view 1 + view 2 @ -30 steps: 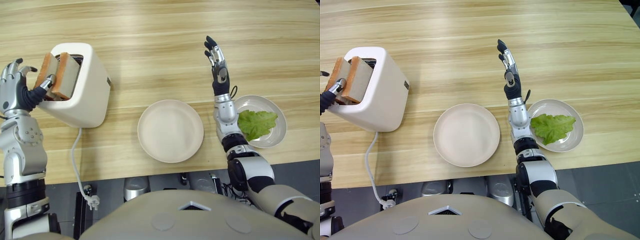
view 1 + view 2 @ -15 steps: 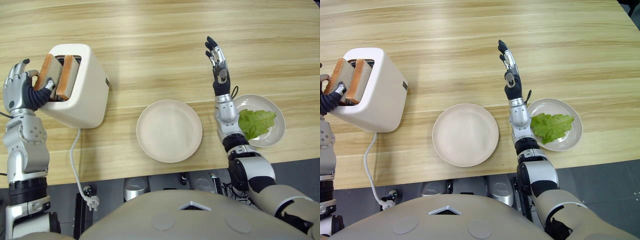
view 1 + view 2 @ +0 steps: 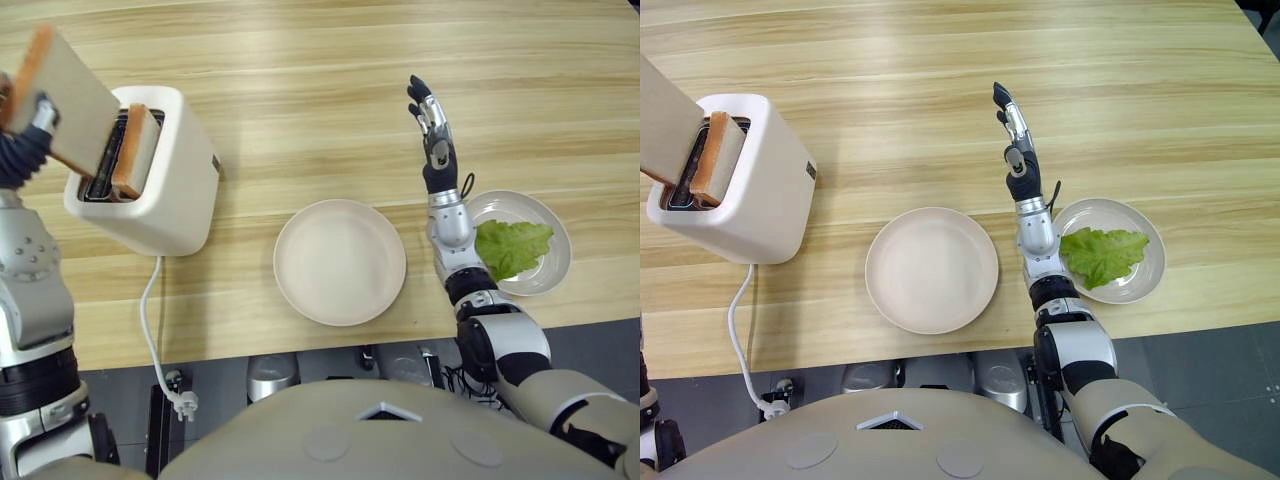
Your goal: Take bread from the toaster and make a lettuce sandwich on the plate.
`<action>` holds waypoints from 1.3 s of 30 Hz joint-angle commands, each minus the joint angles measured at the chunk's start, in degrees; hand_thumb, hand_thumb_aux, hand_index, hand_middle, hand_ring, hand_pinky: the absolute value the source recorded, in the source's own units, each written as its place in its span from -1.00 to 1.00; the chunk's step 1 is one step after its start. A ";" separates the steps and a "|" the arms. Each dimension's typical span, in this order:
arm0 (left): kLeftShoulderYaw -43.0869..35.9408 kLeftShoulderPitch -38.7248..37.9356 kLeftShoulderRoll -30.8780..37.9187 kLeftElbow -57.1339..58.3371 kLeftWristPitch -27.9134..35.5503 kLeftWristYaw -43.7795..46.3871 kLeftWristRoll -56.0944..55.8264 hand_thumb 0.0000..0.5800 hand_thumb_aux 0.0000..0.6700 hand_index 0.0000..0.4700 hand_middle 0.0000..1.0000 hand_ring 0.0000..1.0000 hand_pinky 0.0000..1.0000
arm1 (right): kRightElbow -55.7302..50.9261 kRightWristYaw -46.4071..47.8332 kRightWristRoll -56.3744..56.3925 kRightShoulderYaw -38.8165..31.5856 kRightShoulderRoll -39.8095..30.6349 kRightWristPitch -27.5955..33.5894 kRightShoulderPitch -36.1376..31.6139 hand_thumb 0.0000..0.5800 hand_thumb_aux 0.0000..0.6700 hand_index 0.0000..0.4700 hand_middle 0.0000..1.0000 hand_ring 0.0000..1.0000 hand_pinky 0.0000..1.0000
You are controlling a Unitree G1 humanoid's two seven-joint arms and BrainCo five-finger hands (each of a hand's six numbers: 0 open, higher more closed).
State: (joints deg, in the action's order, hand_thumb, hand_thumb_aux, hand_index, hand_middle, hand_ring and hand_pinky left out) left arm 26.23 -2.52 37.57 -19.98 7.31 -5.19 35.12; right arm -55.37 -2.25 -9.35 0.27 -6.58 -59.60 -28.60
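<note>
One bread slice [image 3: 72, 100] is hanging above toaster [image 3: 165, 195], L hand [image 3: 22, 150] fingers gripping it. R hand [image 3: 433, 140] is hovering, fingers straight, empty; lettuce [image 3: 512, 248] lying in dish [image 3: 545, 280].

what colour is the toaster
Creamy white; the toaster shows best in the left eye view.

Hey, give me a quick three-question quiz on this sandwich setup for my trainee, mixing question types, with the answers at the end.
1. True or false: the centre plate already has bread on it.
2. Which hand holds a bread slice? A) left hand B) right hand C) neither
3. Fill in: the lettuce lies on the small plate on the robot's ____ side.
Key: 1 false, it is bare. 2 A, raised at the toaster; the right hand is open and holds nothing. 3 right.
</note>
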 commanded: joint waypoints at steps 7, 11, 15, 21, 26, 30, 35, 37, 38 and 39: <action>-5.21 6.92 -0.64 -6.69 -8.06 7.06 -11.15 1.00 1.00 0.96 1.00 1.00 1.00 | -0.72 0.31 2.58 1.27 -0.38 0.45 -1.08 -1.00 -1.00 -1.00 -1.00 -1.00 -1.00; -14.11 10.71 -3.01 -8.00 -7.40 16.55 -21.35 1.00 1.00 0.96 1.00 1.00 1.00 | 1.55 0.32 5.09 3.59 -2.69 0.40 -2.09 -1.00 -1.00 -1.00 -1.00 -1.00 -1.00; -26.27 12.50 -6.12 -4.37 -7.21 27.10 -28.12 1.00 1.00 0.96 1.00 1.00 1.00 | 2.34 -0.87 5.64 6.84 -9.41 0.46 -3.45 -1.00 -1.00 -1.00 -1.00 -1.00 -1.00; -37.92 11.28 -9.98 7.17 -7.07 43.08 -39.12 1.00 1.00 0.96 1.00 1.00 1.00 | 0.79 -3.22 3.84 10.14 -19.77 1.59 -2.76 -1.00 -1.00 -1.00 -1.00 -1.00 -1.00; -42.92 10.53 -10.14 15.73 -8.38 46.94 -36.16 1.00 1.00 0.96 1.00 1.00 1.00 | 2.31 -4.08 2.50 10.76 -24.00 1.88 -0.12 -1.00 -1.00 -1.00 -1.00 -1.00 -1.00; -46.22 9.39 -11.20 20.15 -10.84 46.05 -32.20 1.00 1.00 0.96 1.00 1.00 1.00 | 3.98 -4.47 1.76 10.42 -24.97 2.32 1.64 -1.00 -1.00 -1.00 -1.00 -1.00 -1.00; -48.27 9.44 -13.62 23.61 -13.53 41.50 -26.72 1.00 1.00 0.96 1.00 1.00 1.00 | 5.27 -4.56 1.36 10.11 -24.67 2.94 2.33 -1.00 -1.00 -1.00 -1.00 -1.00 -1.00; -48.17 9.94 -14.34 25.20 -14.26 40.00 -25.40 1.00 1.00 0.96 1.00 1.00 1.00 | 5.63 -4.66 1.07 9.99 -24.49 3.24 2.65 -1.00 -1.00 -1.00 -1.00 -1.00 -1.00; -48.12 10.19 -14.65 26.05 -14.62 39.32 -24.88 1.00 1.00 0.96 1.00 1.00 1.00 | 5.65 -4.72 0.80 9.88 -24.40 3.37 2.88 -1.00 -1.00 -1.00 -1.00 -1.00 -1.00; -48.15 10.36 -14.88 26.71 -14.78 38.95 -24.55 1.00 1.00 0.96 1.00 1.00 1.00 | 5.61 -4.75 0.50 9.74 -24.36 3.47 3.16 -1.00 -1.00 -1.00 -1.00 -1.00 -1.00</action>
State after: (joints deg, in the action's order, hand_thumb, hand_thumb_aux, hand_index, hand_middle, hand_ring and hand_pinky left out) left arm -21.97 7.13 23.17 4.68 -6.78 34.99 8.98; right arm -50.38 -6.74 -8.08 10.40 -31.27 -56.95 -26.39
